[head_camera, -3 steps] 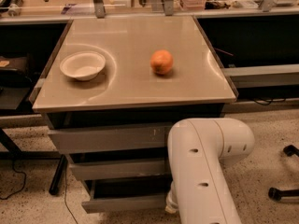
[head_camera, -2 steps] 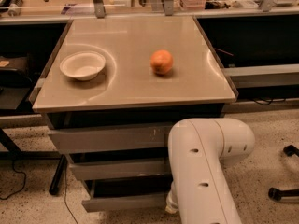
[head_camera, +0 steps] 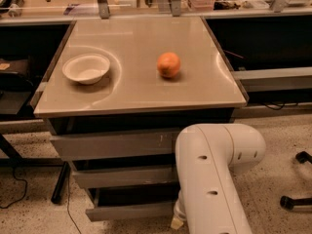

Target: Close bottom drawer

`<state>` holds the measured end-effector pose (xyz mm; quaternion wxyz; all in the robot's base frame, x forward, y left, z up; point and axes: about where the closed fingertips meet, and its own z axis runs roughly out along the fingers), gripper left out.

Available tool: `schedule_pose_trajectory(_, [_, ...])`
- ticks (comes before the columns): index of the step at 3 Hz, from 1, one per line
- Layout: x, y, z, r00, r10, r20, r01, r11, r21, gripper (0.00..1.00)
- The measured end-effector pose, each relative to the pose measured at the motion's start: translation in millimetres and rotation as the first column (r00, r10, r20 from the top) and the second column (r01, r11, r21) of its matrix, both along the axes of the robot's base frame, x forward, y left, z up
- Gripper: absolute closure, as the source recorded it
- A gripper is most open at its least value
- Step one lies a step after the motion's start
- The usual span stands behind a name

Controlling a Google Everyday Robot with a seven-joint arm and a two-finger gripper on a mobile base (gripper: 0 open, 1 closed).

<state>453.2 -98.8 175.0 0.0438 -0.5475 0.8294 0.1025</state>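
The bottom drawer (head_camera: 127, 211) is the lowest of three grey drawers under the table. It sticks out a little, with a dark gap above its plain front. My white arm (head_camera: 214, 174) reaches down in front of the cabinet's right side. My gripper (head_camera: 176, 222) is low at the right end of the bottom drawer's front, mostly hidden behind the arm. Only a small pale tip of it shows there.
The middle drawer (head_camera: 122, 176) and the top drawer (head_camera: 112, 145) with pale scratches sit above. On the tabletop (head_camera: 131, 89) are a white bowl (head_camera: 86, 68) and an orange (head_camera: 168, 65). Chair wheels (head_camera: 295, 199) stand on the floor at right.
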Motion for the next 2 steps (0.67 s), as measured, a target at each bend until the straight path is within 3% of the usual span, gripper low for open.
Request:
schedule_pose_trajectory(1, [-0.1,0.0,-0.1,1.0,0.0,0.0,0.0,1.0,0.0,0.0])
schedule_pose_trajectory(2, [-0.1,0.0,-0.1,1.0,0.0,0.0,0.0,1.0,0.0,0.0])
